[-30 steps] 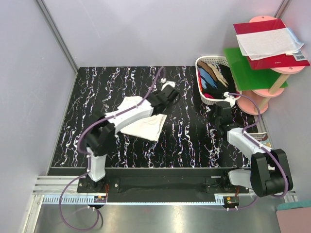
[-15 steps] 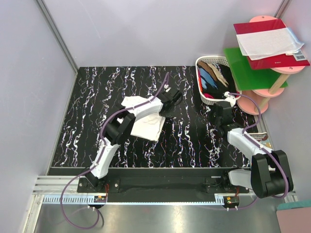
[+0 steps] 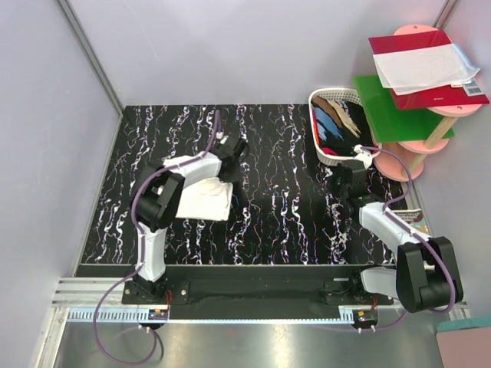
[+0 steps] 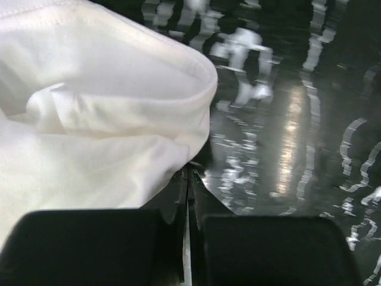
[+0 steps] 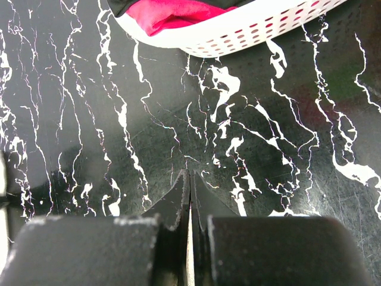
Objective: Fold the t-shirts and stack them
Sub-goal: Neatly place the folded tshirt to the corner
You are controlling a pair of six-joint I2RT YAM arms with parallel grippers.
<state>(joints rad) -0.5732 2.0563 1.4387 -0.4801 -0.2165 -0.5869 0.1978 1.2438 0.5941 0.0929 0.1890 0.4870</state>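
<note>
Jaws of both grippers are pressed shut, tip against tip, with no cloth pinched between them; the left gripper (image 3: 232, 149) (image 4: 187, 174) sits well left of the white perforated plastic basket (image 3: 323, 156) (image 5: 250, 33), its tips just beside the hem of the crumpled white cloth t-shirt (image 3: 205, 201) (image 4: 89, 113); that shirt lies on the black white-veined tabletop (image 3: 291, 222), farther from the basket than the left gripper; the right gripper (image 3: 344, 175) (image 5: 189, 176) points at the basket's near wall; a heap of dark, blue, tan and pink tees (image 3: 337, 123) (image 5: 178, 12) fills the basket.

One white t-shirt (image 3: 205, 201), one basket (image 3: 328, 159), two pincers (image 4: 188, 174) (image 5: 189, 177)
</note>
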